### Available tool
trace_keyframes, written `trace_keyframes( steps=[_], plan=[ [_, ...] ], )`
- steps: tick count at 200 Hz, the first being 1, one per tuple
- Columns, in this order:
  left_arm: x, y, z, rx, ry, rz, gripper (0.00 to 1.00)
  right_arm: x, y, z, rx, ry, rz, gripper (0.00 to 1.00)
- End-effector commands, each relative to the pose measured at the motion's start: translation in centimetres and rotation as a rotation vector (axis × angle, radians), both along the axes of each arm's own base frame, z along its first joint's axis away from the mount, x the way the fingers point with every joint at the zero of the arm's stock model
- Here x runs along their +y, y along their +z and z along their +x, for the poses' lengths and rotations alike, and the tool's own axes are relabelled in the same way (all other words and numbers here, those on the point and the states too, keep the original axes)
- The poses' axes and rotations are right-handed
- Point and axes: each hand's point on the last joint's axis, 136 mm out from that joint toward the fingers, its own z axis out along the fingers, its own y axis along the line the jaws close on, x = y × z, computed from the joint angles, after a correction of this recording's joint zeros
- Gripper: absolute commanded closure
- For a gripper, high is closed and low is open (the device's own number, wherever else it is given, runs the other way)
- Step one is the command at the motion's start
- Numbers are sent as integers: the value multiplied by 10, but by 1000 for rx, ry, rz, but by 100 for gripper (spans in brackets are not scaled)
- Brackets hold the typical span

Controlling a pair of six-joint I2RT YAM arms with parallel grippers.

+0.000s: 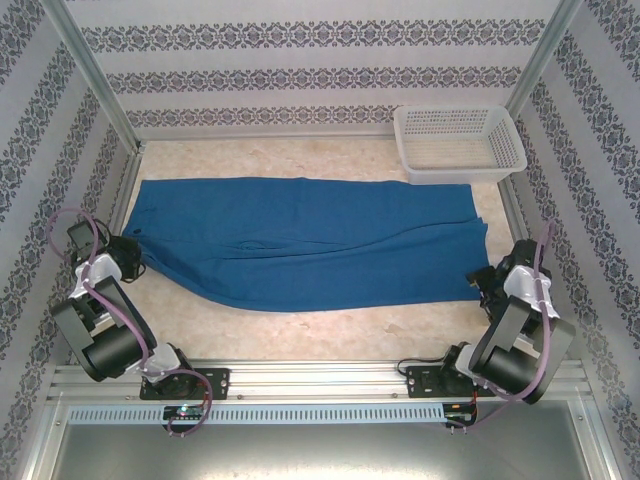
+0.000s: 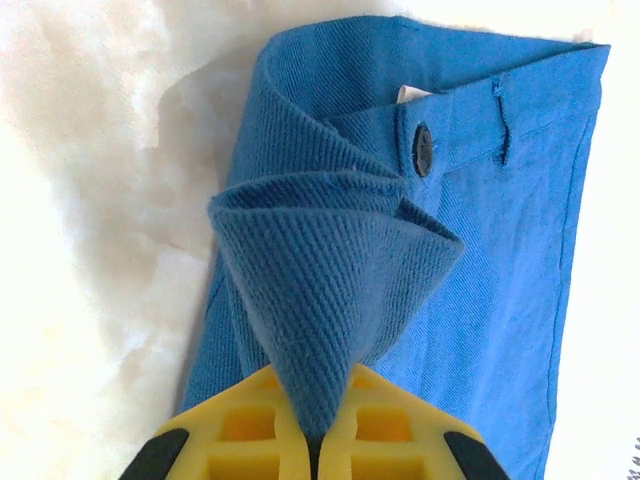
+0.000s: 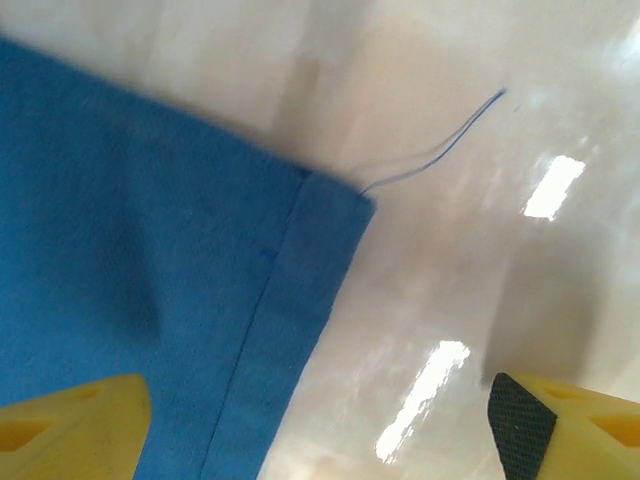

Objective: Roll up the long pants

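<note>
The left gripper (image 2: 312, 425) is clamped on a raised fold at the waistband corner, beside the button (image 2: 421, 150); the long pants (image 1: 300, 245) lie flat across the table (image 1: 330, 335), waist left, hems right; the cloth looks soft, light and floppy, so it is best taken at its edges; the right gripper (image 3: 320, 415) stands wide over the hem corner, perhaps not touching it.

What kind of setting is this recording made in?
Probably a staged robot test cell: aluminium frame, patterned wallpaper panels for walls, the long pants spread on a tabletop.
</note>
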Motion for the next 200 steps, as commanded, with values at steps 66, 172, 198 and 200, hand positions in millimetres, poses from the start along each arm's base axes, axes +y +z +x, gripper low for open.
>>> trace_keyframes(
  steps=[66, 172, 198, 200],
  plan=[
    [-1, 33, -4, -11, 3, 69, 100, -37, -11, 27, -75, -78, -3, 30],
    [-2, 43, -3, -6, 8, 93, 100, -61, 9, 59, -91, -52, -54, 24],
    [-1, 46, -2, -6, 9, 100, 100, -60, 18, 67, -94, -24, -83, 16],
    [0, 47, -2, -7, 10, 102, 100, -60, 19, 68, -94, -21, -84, 15]
  ],
)
